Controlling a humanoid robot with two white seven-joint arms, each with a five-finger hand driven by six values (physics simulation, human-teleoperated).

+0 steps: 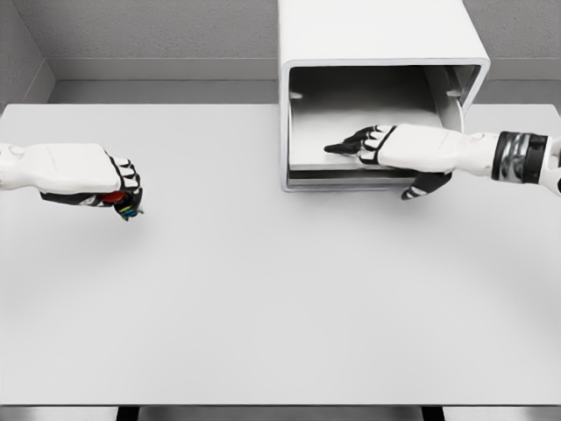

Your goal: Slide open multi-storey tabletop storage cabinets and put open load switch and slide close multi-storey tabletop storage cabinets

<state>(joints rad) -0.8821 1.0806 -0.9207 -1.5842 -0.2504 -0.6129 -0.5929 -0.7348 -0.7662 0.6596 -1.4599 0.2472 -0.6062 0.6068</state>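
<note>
My left hand sits at the left edge of the frame, just above the white table, its fingers curled tight around a small switch. Only bits of the switch show between my fingers: a red patch and some blue and yellow at the lower side.

My right hand comes in from the right edge and reaches to the white cabinet standing at the upper middle of the frame, at the back of the table. The drawer is slid out toward me. My fingers are stretched out fairly flat, pointing left over the drawer's front part, with the thumb hanging below the front lip. It holds nothing. The switch and the cabinet are well apart.
</note>
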